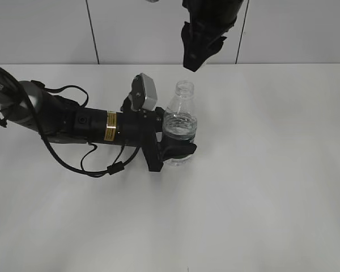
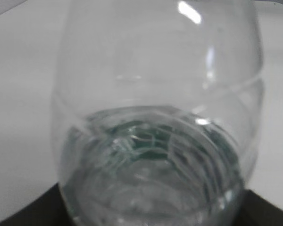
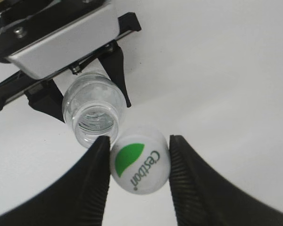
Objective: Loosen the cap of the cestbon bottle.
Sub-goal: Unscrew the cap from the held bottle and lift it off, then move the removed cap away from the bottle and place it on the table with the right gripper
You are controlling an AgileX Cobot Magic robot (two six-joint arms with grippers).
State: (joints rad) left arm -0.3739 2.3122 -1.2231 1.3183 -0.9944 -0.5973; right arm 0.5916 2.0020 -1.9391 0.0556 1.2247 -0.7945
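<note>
Your right gripper (image 3: pixel 139 176) pinches the round white green-marked plastic cap (image 3: pixel 139 165) between its fingers, off the clear plastic bottle (image 1: pixel 180 122), which your left gripper (image 1: pixel 173 148) clamps; next, set it down.

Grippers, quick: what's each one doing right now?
Left gripper: jaws closed on the cestbon bottle, held upright.
Right gripper: jaws closed on the cap, off the bottle's open neck.
</note>
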